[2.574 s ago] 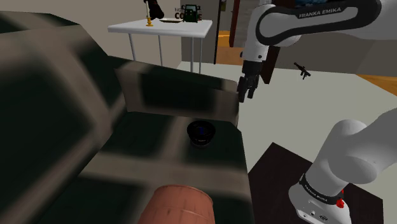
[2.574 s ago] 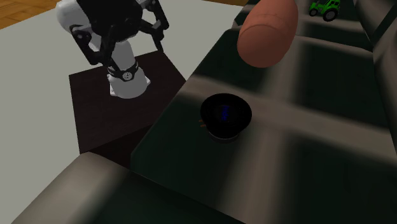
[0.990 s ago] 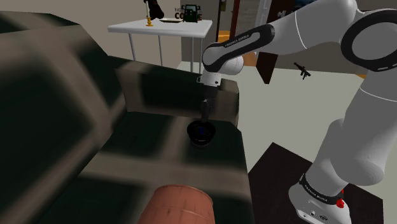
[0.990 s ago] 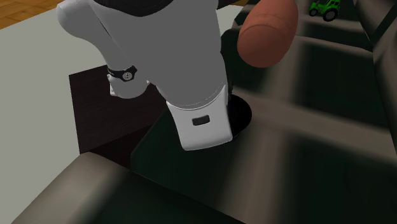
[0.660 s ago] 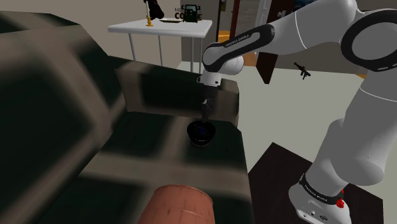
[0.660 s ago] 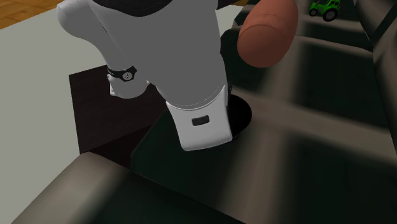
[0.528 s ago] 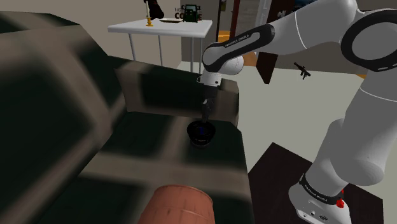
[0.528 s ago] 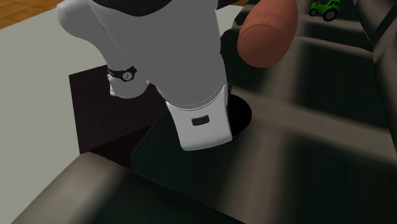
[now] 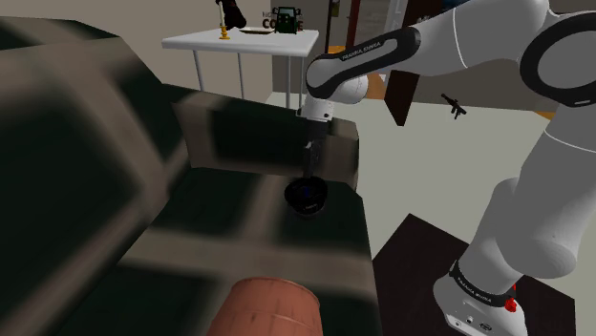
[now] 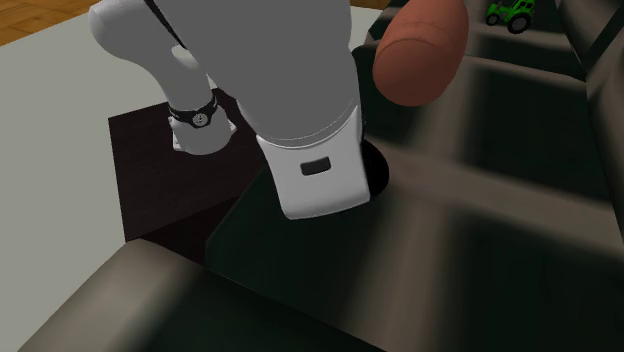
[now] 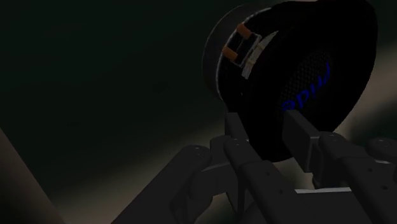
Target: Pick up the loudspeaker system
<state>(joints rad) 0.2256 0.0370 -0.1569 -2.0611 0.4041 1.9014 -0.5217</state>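
Observation:
The loudspeaker (image 9: 308,196) is a round black disc with blue lettering, just above the dark sofa seat (image 9: 239,239) and tilted. My black gripper (image 9: 308,176) comes straight down onto it and is shut on its rim. In the wrist view the two fingers (image 11: 304,137) clasp the speaker's (image 11: 299,70) edge between them, with the gripper (image 11: 270,137) at its lower rim. In the second exterior view the white forearm (image 10: 310,150) hides most of the speaker (image 10: 377,170); a sliver of its black edge shows.
A brown cylindrical cushion (image 9: 267,305) lies on the seat nearer the shoulder camera. The sofa armrest (image 9: 258,138) rises just behind the speaker. A white table (image 9: 239,43) stands beyond it. A green toy tractor (image 10: 510,12) sits further along the sofa. The dark stand (image 10: 170,180) borders the seat.
The fingers have closed on the speaker's rim. Since half a second ago the arm has risen a little and the speaker has come up slightly with it.

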